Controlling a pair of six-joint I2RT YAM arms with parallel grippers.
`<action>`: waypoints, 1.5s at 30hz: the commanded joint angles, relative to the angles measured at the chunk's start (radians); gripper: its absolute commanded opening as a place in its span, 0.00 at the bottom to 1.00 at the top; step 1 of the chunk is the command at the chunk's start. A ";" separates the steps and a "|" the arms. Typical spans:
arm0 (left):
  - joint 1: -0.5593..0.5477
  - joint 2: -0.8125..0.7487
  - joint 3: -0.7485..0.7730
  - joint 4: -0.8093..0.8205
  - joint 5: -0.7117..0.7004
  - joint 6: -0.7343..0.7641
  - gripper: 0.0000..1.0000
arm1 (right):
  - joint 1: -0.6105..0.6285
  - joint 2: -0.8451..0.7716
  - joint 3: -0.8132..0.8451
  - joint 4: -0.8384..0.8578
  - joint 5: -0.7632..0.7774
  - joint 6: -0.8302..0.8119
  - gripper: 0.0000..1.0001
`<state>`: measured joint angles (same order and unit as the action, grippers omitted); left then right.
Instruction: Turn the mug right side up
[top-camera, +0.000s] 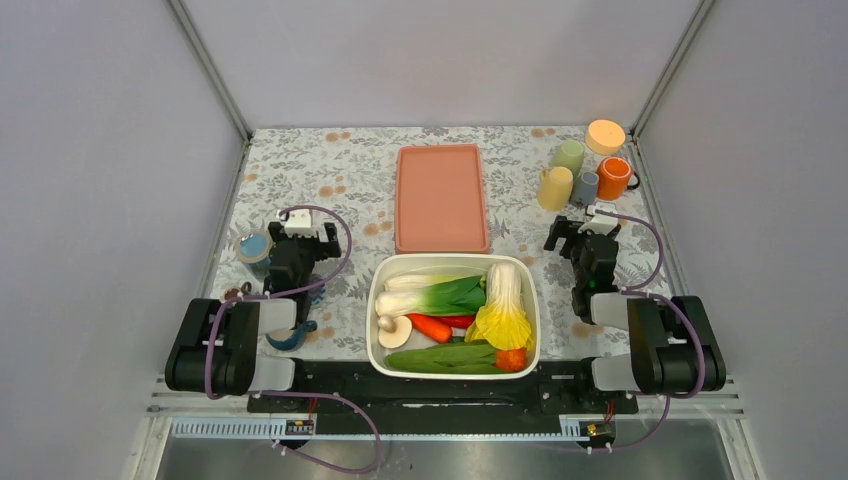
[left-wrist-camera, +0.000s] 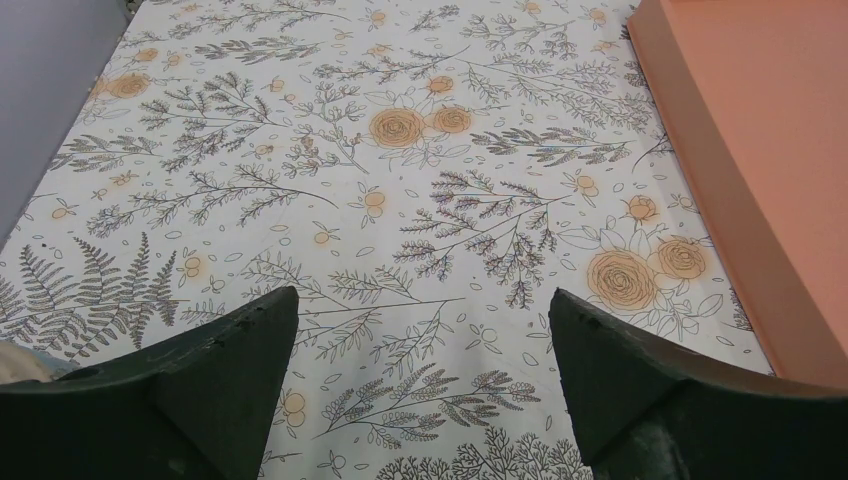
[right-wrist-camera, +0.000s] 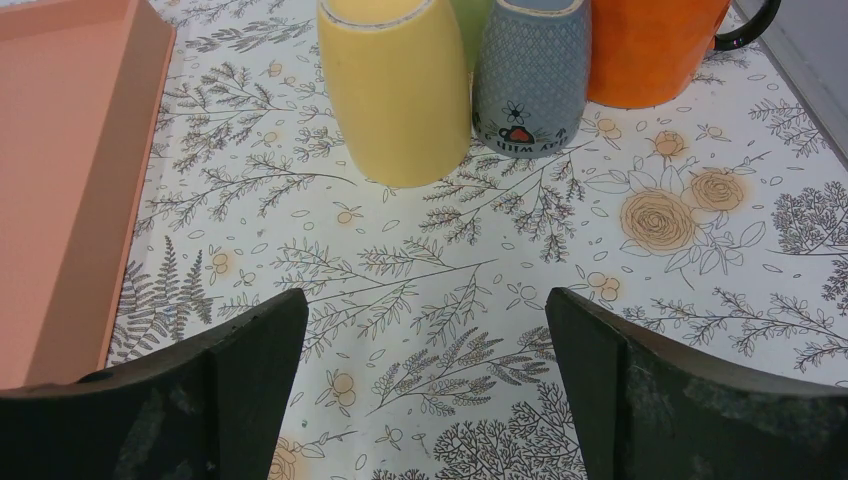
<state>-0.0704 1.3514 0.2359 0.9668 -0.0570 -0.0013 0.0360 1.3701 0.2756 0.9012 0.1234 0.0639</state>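
Nearest, a white tub (top-camera: 372, 330) of vegetables sits between two robot arms. The left gripper (left-wrist-camera: 423, 310) and right gripper (right-wrist-camera: 427, 310) both have their fingers spread wide and hold nothing. A grey-blue mug (top-camera: 253, 248), probably the task's, stands just left of the left gripper. Whether its top is mouth or base is unclear, so progress cannot be judged. Only the overhead view shows it clearly. The right wrist view alone shows the far cups (right-wrist-camera: 395, 90) close up.

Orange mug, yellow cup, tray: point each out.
orange mug (right-wrist-camera: 650, 50), right wrist view, side wall.
yellow cup (right-wrist-camera: 400, 95), right wrist view, side wall.
tray (top-camera: 440, 195), top external view, bare floor.
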 joint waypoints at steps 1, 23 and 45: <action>0.006 -0.006 0.008 0.081 -0.013 -0.014 0.99 | -0.005 -0.012 0.006 0.065 0.032 -0.015 0.98; 0.007 -0.030 1.081 -1.946 0.467 0.927 0.93 | -0.005 -0.424 0.213 -0.569 -0.454 0.036 0.99; -0.009 -0.015 0.890 -2.094 -0.006 1.597 0.77 | 0.071 -0.483 0.228 -0.580 -0.693 0.122 0.99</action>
<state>-0.0658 1.3201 1.1824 -1.1984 -0.0513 1.5280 0.0887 0.9073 0.5194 0.2623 -0.5442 0.1745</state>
